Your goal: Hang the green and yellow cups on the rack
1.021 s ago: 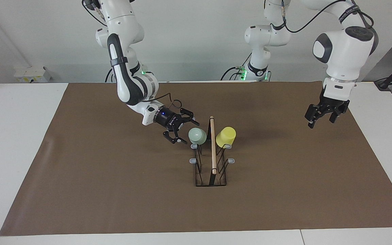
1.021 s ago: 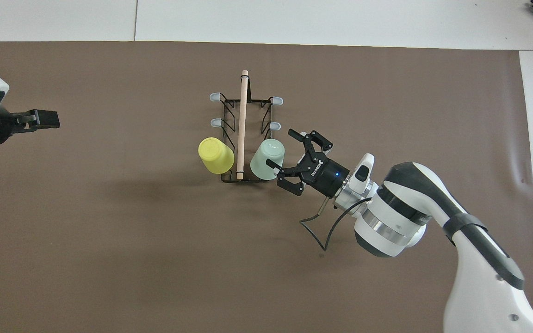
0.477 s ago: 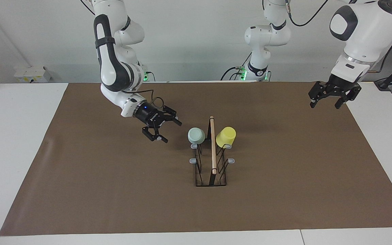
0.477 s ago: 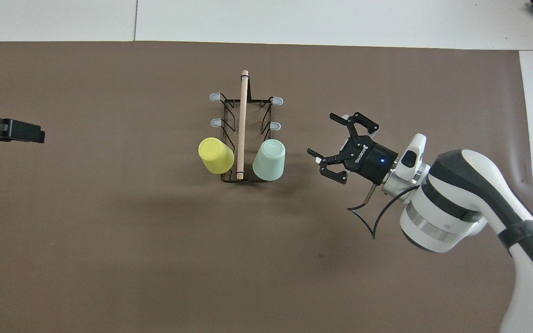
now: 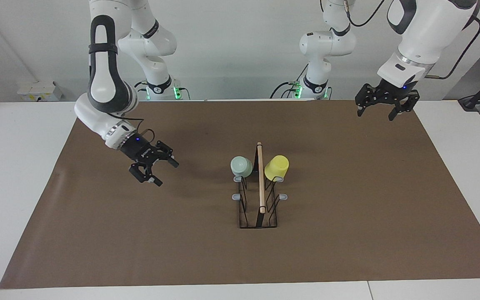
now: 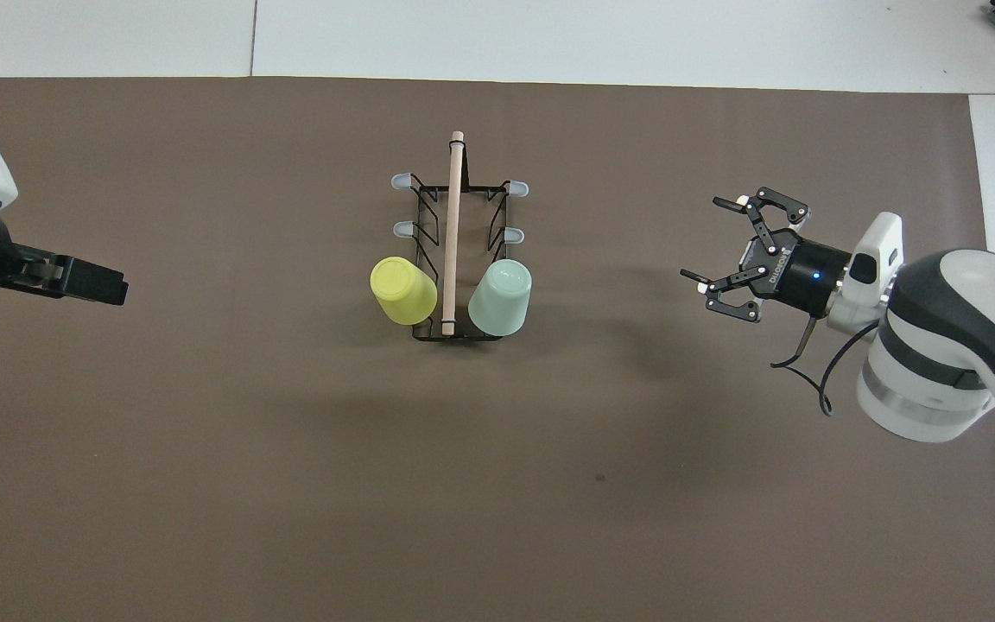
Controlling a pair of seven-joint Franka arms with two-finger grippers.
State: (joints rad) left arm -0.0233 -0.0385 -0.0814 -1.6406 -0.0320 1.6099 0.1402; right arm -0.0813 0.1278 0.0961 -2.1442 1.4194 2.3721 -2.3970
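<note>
green cup (image 5: 241,166) and yellow cup (image 5: 276,167) hang on rack (image 5: 259,200) prongs nearest me | both look light, stiff, probably slick: pinch mid-wall | right gripper (image 5: 154,166) jaws wide, empty, over table (image 5: 348,216) | left gripper (image 5: 382,105) spread, empty

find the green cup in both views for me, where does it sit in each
Facing view: the green cup hangs near the picture's middle, on the rack, at the end nearer the robots, toward the right arm's end.
Overhead view: the green cup is near the middle, just below centre height.
Shared landmark: the wooden rod between it and the yellow cup.
</note>
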